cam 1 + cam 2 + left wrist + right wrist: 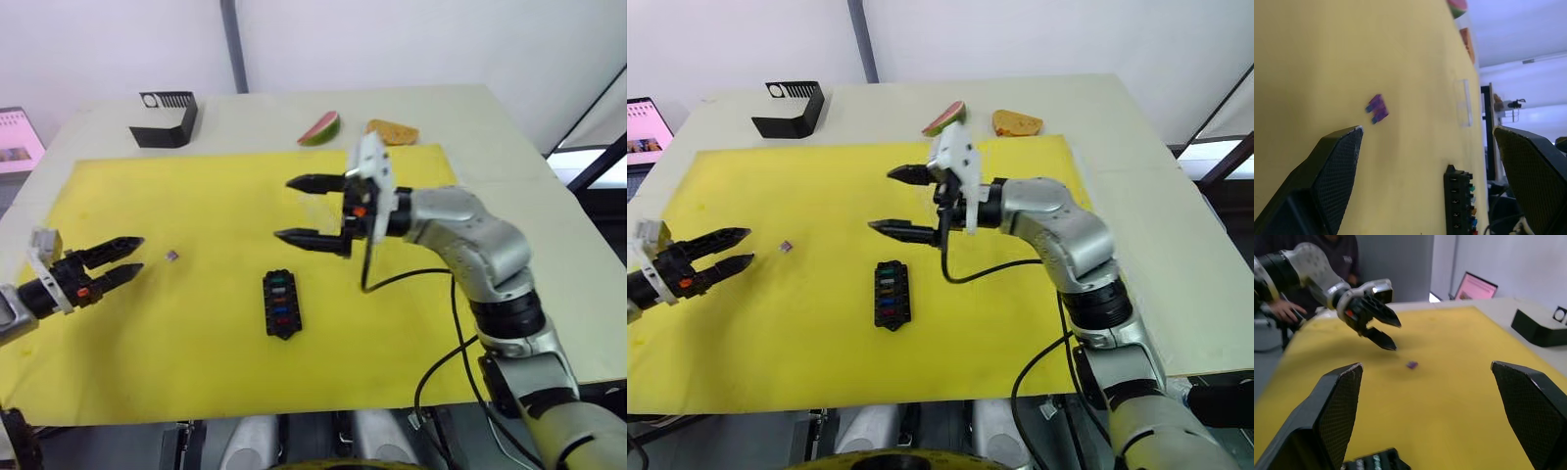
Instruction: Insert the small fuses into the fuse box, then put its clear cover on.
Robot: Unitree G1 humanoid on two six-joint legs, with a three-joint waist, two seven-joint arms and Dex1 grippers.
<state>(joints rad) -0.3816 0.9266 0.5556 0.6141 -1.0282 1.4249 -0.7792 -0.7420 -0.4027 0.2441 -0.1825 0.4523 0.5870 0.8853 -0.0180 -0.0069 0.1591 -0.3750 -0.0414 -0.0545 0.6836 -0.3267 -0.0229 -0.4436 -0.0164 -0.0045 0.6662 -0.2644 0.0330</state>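
- Purple fuse (172,256) lying loose on yellow mat (176,333), just off the fingertips of left gripper (130,258), toward 3 o'clock; not touching.
- Left gripper open, empty.
- Fuse box (281,303) at mat centre, coloured fuses seated in its slots, at 7 o'clock below right gripper (299,210).
- Right gripper spread wide, empty, hovering above mat.
- Clear cover (1463,102) flat on mat, beyond fuse box.

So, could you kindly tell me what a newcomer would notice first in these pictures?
Probably the bright yellow mat across the table, with the black fuse box at its middle, coloured fuses in its slots. One purple fuse lies loose beside the open left tool; the right tool hovers wide open above the box.
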